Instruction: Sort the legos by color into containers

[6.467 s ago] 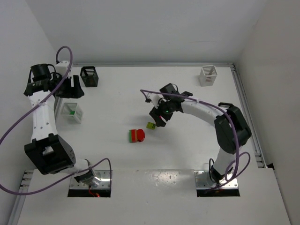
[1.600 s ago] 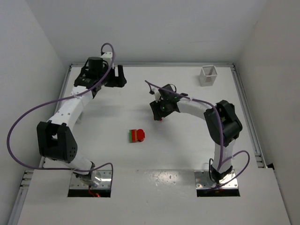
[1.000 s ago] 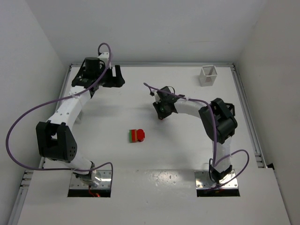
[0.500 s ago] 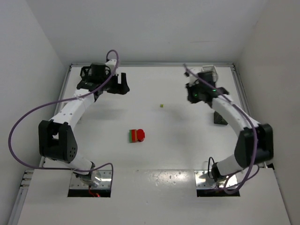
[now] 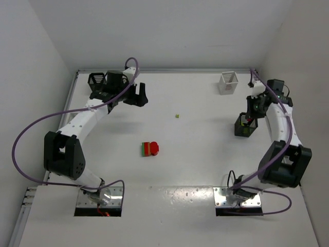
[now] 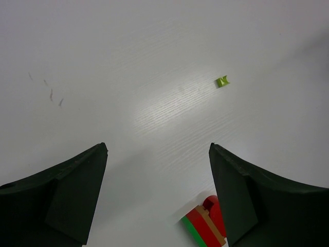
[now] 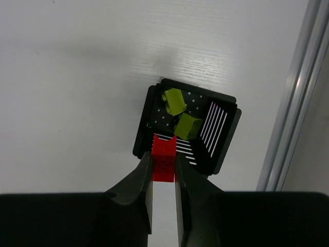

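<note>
Since the sort goes by colour, the right gripper pinches a red brick tightly between its fingers and holds it just over the near rim of a black basket by the table's right edge. That basket already holds two yellow-green bricks, so red looks wrong for it. Judging by colour, the brick belongs elsewhere, perhaps in the white basket farther back. The left gripper hangs spread and empty above the table, likely ready for what is left. That is a red-and-green stack near its right finger and a tiny yellow-green piece lying well apart.
</note>
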Robot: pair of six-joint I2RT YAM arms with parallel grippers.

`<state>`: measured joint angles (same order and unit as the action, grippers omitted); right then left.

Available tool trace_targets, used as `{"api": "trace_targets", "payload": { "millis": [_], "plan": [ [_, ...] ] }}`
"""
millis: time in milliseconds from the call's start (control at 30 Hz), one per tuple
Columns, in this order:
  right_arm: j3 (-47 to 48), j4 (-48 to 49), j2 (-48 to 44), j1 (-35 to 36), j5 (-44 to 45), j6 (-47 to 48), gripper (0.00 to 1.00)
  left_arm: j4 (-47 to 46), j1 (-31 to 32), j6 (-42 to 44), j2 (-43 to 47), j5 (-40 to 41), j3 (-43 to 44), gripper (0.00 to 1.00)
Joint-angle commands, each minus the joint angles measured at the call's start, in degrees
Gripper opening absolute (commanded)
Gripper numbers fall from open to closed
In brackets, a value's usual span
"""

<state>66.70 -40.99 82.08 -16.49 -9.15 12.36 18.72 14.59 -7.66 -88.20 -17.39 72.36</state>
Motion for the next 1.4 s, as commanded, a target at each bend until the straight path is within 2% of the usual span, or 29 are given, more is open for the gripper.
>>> {"api": "trace_targets", "payload": {
  "millis": [0,200,467,600,700,833,1100,1367],
  "plan": [
    [4.40,-2.42,2.55,-2.05,-4.39,2.22,0.02,-1.58,0.26,1.16,1.81,-0.11,1.47,0.86],
    [8.25,0.39,4.74,-3.46,-7.11,2.24,0.02,-1.58,0.79,1.16,2.42,0.60,0.86,0.86],
    [30.38,6.53,24.16,-1.44,-11.33,-7.95,0.02,-1.05,0.79,0.63,-0.04,0.07,3.58,0.86],
    [41.30,7.94,36.97,0.49,-11.95,-10.34,0.02,-1.05,0.79,0.63,-0.65,1.47,3.58,0.86],
    [46.31,13.55,41.30,3.30,-9.14,-10.95,0.02,-1.05,0.79,1.24,-1.18,2.01,3.58,0.87],
    [54.91,14.09,46.84,5.06,-7.11,-11.48,0.02,-0.53,0.79,1.24,-2.32,2.53,4.11,0.87],
    [60.12,17.97,51.60,9.02,-0.88,-11.48,0.02,-0.53,0.79,1.24,-5.48,3.06,5.16,0.87],
    [58.99,19.20,52.92,9.55,3.17,-11.48,0.02,0.00,0.79,1.24,-5.49,3.06,5.69,0.87]
  ]
}}
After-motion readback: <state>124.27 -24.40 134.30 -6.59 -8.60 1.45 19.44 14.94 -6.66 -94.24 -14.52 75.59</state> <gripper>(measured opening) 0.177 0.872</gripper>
